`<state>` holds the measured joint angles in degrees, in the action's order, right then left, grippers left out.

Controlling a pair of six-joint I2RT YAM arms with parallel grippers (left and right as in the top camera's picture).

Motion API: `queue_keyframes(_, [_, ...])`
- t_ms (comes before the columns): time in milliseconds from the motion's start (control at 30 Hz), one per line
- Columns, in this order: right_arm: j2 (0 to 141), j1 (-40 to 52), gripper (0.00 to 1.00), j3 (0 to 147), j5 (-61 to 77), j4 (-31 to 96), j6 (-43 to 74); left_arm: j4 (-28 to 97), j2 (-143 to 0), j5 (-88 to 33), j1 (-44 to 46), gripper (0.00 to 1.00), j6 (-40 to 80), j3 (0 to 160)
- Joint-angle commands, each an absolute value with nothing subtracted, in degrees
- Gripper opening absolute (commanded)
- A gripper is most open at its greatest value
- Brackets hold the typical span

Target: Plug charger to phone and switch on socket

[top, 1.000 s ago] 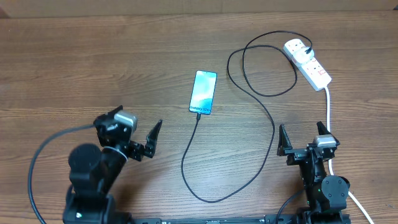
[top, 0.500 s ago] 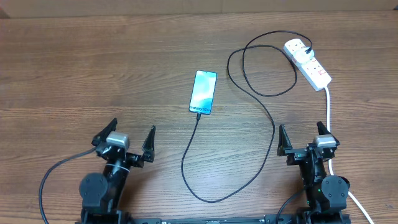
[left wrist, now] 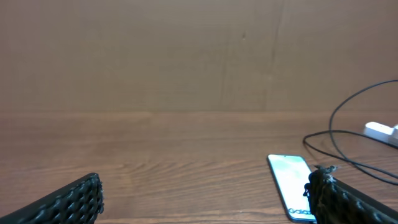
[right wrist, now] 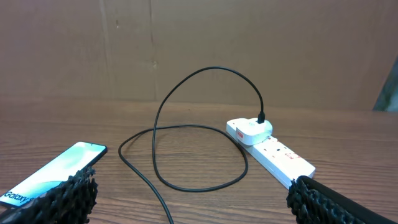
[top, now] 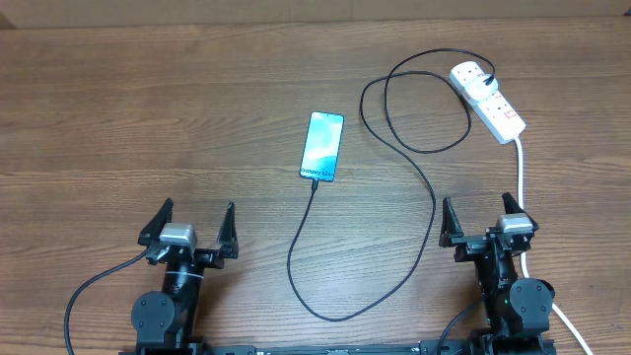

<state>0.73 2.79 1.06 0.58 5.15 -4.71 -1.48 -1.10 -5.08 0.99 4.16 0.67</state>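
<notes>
A robot test bench: wooden table [top: 148,118], cardboard backdrop [left wrist: 186,56].

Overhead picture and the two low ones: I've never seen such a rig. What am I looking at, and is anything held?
The overhead view looks straight down on a wooden table. At its near edge stand two robot arms, the left arm and the right arm, each ending in two-fingered jaws. The other two pictures come from cameras on the wrists, so the dark ridged shapes at their bottom corners are that arm's own fingers. On the table lie a phone with a lit screen, a white power strip, and a thin black charger cable running from a plug in the strip to the phone's near end. Both pairs of jaws stand open and hold nothing.
</notes>
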Motion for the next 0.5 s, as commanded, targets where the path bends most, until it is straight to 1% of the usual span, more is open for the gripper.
queue_keyframes(0, [0.2,3.2,1.00,0.5,0.1,4.8,-5.0,1.2,-0.2,-2.3,0.6,1.00,5.0,0.3])
queue_keyframes(67, [0.2,3.2,1.00,0.5,0.1,4.8,-5.0,4.6,-0.2,-1.4,0.6,1.00,5.7,0.3])
queue_keyframes(467, [0.2,3.2,1.00,0.5,0.1,4.8,-5.0,3.9,-0.2,8.0,0.5,1.00,5.6,0.3])
